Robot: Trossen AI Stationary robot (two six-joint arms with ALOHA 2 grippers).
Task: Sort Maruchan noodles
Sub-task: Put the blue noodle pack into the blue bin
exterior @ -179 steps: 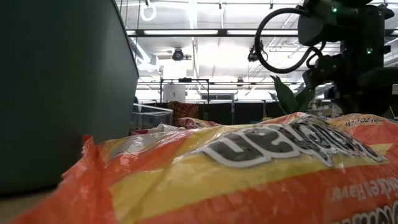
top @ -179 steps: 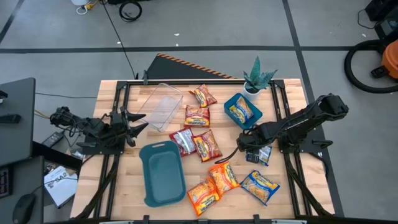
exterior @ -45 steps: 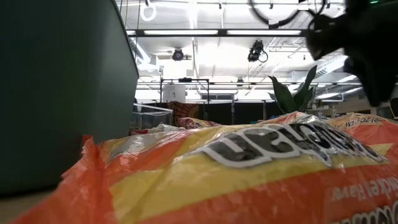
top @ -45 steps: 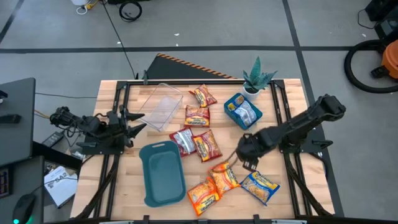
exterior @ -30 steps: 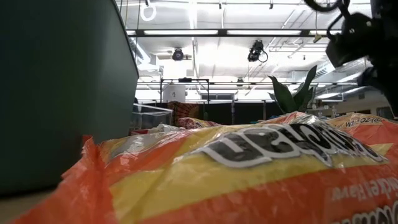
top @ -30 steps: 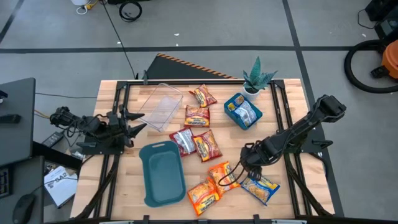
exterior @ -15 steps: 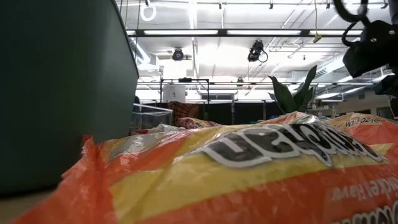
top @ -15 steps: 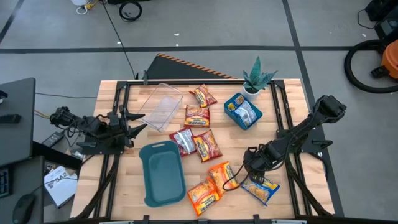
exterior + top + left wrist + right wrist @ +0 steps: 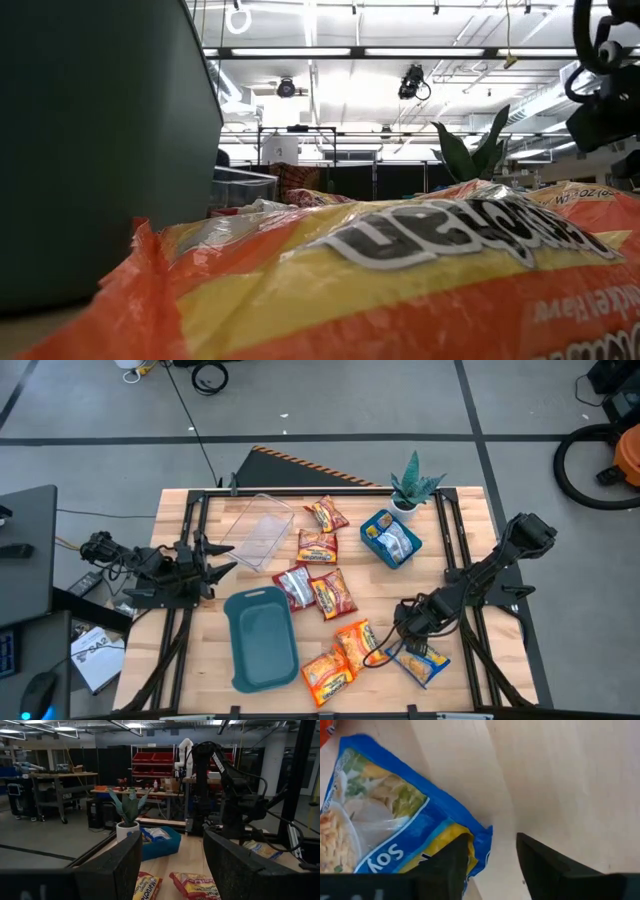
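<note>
Straddling the blue soy packet's (image 9: 385, 827) corner, my right end effector (image 9: 490, 852) stood partly open, gripping nothing; glossy film could slip.

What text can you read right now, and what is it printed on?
"Soy": on the blue-and-yellow noodle packet, right wrist view.
"Maruchan", upside down in large dark letters, probably: on the orange noodle packet filling the low view.
Small print on that packet's far right edge: too blurred.
Print on the red noodle packets, left wrist view: too blurred.
All packets in the high view: too small.
</note>
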